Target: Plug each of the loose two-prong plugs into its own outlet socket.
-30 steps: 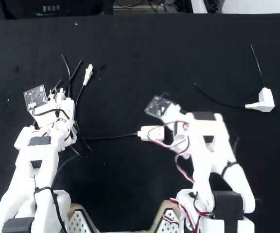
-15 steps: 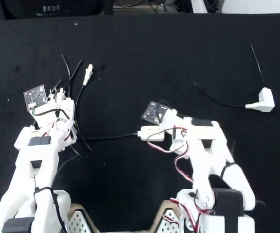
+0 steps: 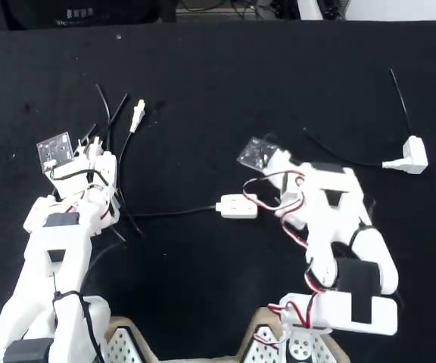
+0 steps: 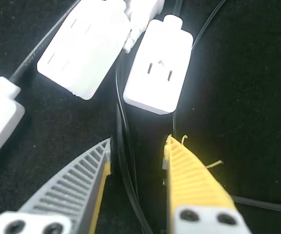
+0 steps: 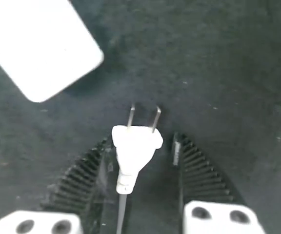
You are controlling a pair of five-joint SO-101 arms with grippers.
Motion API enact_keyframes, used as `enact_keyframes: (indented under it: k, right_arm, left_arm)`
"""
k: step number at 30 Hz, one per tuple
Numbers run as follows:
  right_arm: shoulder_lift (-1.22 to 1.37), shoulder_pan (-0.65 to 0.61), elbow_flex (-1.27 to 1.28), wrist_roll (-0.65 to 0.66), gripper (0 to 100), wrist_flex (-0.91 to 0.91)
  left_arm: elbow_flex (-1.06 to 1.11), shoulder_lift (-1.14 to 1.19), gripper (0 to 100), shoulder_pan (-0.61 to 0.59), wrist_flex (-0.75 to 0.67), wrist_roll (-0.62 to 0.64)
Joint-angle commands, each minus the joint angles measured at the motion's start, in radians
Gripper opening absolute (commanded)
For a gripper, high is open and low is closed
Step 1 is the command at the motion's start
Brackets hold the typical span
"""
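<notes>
The step in hand looks like seating the two-prong plug [image 5: 134, 146] in the central outlet socket [image 3: 237, 206], which lies on the black surface [image 3: 203, 91] with its cable trailing away toward the other arm. The plug sits near that socket, prongs leading. They seem aimed past the socket's corner rather than square at its slots, though I cannot tell this for sure.

To do it well, the grip should first close firmly on the plug body, not its thin cord. The prongs should then be turned level and parallel with the slots before pushing straight in, as a skewed push would likely just shove the light socket along.

The right jaws stand partly open around the plug. One side is touching or nearly touching it, with a gap on the other, so nothing is clamped yet. Well apart from the central socket, the left jaws are also open, holding nothing. They straddle a black cable [image 4: 123, 161] just short of a second socket [image 4: 160, 68].
</notes>
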Motion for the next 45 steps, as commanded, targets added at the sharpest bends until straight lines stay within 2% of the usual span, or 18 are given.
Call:
enact_keyframes:
  k: [1,15,22,33,41,45]
  right_arm:
    - [-0.016,0.068,-0.082,0.011,18.7,0.0]
    - [-0.021,0.081,-0.096,0.011,18.5,-0.009]
    - [-0.015,0.157,-0.159,0.009,18.7,-0.003]
    - [-0.016,0.123,-0.07,0.006,18.7,-0.003]
    - [-0.035,0.021,-0.076,-0.158,18.7,0.092]
    - [-0.073,0.005,-0.071,-0.184,18.6,0.098]
  left_arm:
    - [-0.007,-0.029,18,-0.008,-0.015,0.009]
    - [-0.007,-0.029,18,-0.008,-0.015,0.009]
    - [-0.007,-0.029,18,-0.008,-0.015,0.009]
    - [-0.007,-0.029,18,-0.008,-0.015,0.009]
    - [-0.007,-0.029,18,-0.008,-0.015,0.009]
    - [-0.007,-0.029,18,-0.007,-0.015,0.009]
